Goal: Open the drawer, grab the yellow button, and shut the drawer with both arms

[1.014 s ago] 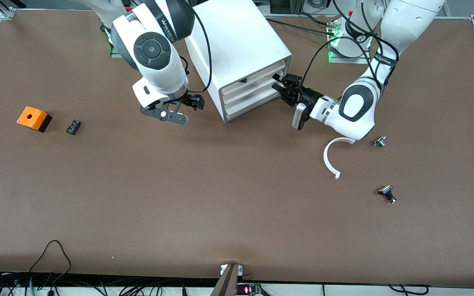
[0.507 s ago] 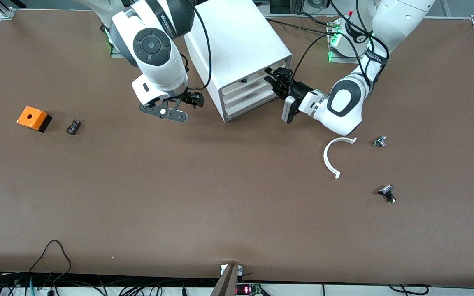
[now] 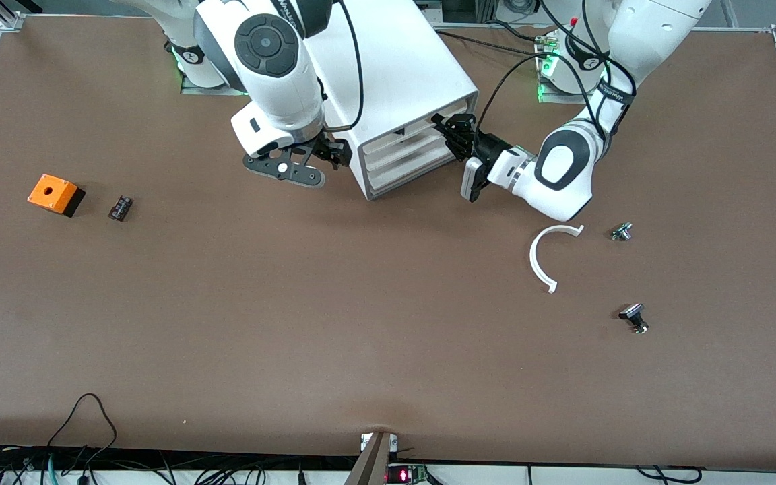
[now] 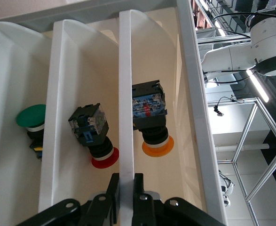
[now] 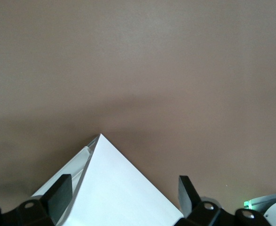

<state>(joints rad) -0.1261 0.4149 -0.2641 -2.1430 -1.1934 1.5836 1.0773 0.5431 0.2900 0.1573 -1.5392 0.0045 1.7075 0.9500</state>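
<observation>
While the left end effector (image 3: 454,126) was pressed against the front of the white cabinet (image 3: 401,60), its fingers (image 4: 138,188) were clamped together on the thin front wall of the drawer (image 4: 126,122), the uppermost of three. From the left wrist view, that wall ran straight out from between the two black pads. Inside the drawer lay the button (image 4: 150,117), its yellow-orange cap pointing toward the end effector and its blue-black body pointing away. The compartment next to it held a red-capped push-button (image 4: 93,134), and the one after that a green-capped push-button (image 4: 32,123).

The right end effector (image 3: 326,153) hung beside the cabinet's corner at the right arm's end, with its fingers (image 5: 59,190) spread wide apart and holding nothing. In the right wrist view, the white corner of the cabinet showed between the two pads, with bare brown table (image 3: 294,303) around it.

An orange box with a hole (image 3: 55,194) sat on the table near the right arm's end, and a small black part (image 3: 120,207) lay just beside it. Toward the left arm's end lay a white curved plastic strip (image 3: 541,259), with a small silver-and-black part (image 3: 622,232) beside it. Another black-and-silver part (image 3: 634,317) sat nearer to the front camera than both.
</observation>
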